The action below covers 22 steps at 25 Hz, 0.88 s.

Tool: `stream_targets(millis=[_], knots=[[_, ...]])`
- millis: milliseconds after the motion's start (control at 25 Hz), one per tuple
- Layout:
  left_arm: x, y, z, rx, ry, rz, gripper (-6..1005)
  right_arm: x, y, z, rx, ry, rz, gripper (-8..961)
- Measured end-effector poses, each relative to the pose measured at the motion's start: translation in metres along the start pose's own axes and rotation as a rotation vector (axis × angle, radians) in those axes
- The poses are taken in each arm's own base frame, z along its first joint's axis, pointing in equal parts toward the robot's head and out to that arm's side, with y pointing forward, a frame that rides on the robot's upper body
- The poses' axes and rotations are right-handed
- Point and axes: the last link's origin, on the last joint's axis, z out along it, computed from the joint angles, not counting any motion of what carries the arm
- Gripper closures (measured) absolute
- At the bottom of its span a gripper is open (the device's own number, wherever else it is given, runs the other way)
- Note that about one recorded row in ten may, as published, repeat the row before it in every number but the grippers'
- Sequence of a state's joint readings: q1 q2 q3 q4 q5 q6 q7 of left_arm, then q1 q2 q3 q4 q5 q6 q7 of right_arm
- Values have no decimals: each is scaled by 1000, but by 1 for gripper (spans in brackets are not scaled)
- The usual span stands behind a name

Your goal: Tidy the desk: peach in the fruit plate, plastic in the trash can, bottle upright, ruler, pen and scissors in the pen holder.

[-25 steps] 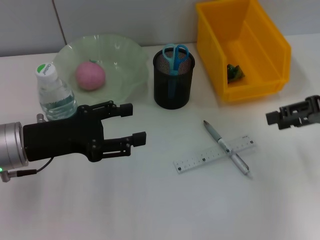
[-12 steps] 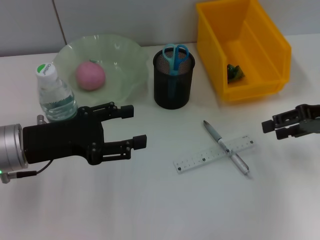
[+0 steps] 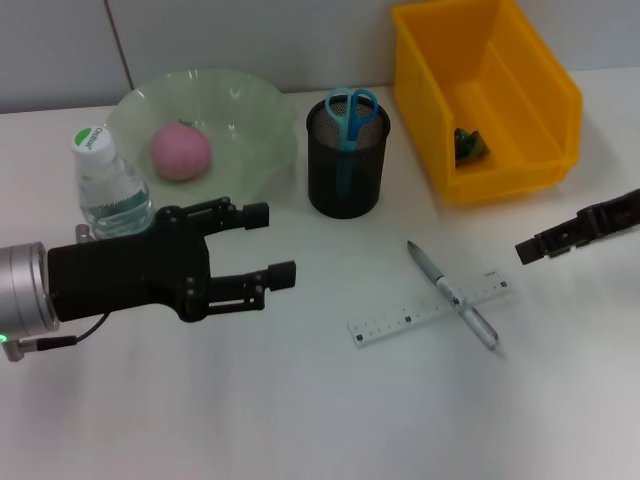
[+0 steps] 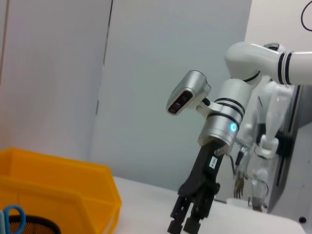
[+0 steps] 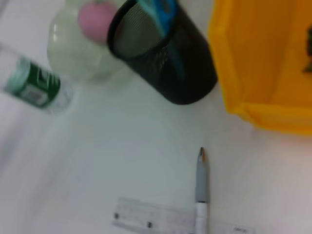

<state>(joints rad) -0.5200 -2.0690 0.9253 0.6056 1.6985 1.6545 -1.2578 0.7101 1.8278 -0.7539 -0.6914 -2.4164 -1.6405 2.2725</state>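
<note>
The pink peach [image 3: 181,152] lies in the pale green fruit plate [image 3: 255,110]. A water bottle [image 3: 110,190] stands upright beside the plate. Blue scissors [image 3: 350,110] stick out of the black mesh pen holder [image 3: 346,175]. A silver pen [image 3: 455,297] lies across the clear ruler [image 3: 400,318] on the table; both also show in the right wrist view, pen [image 5: 201,187] and ruler [image 5: 146,219]. Green plastic [image 3: 470,145] sits in the yellow trash can [image 3: 560,110]. My left gripper [image 3: 270,243] is open and empty, in front of the bottle. My right gripper [image 3: 530,250] hovers right of the pen.
The pen holder stands between the plate and the trash can, behind the pen and ruler. White table stretches in front of them. The left wrist view shows my right arm's gripper [image 4: 187,225] pointing down beyond the trash can [image 4: 58,185].
My right gripper has turned and dropped slightly, edging left toward the pen. The left gripper has stayed where it was. Nothing on the table moved.
</note>
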Motion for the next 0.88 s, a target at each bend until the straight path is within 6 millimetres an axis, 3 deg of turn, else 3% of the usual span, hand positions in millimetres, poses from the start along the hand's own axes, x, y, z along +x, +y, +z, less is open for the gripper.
stream_targets(millis=[120,240,320,640,880], knots=[[1,0,1,5,16,-7,201,-25,15,-2,72,82,-245,289],[-1,-1,2,17,13,-30,201,-38,27,-3,92,136,-359,290],[-3,-1,1,21,9,-47,201,-56,51,-1,100,242,-536,290],[-13,5,-8,32,-7,-85,201,-71,89,19,140,444,-867,290],[-12,3,-9,43,-4,-96,202,-71,104,45,163,574,-1087,291]])
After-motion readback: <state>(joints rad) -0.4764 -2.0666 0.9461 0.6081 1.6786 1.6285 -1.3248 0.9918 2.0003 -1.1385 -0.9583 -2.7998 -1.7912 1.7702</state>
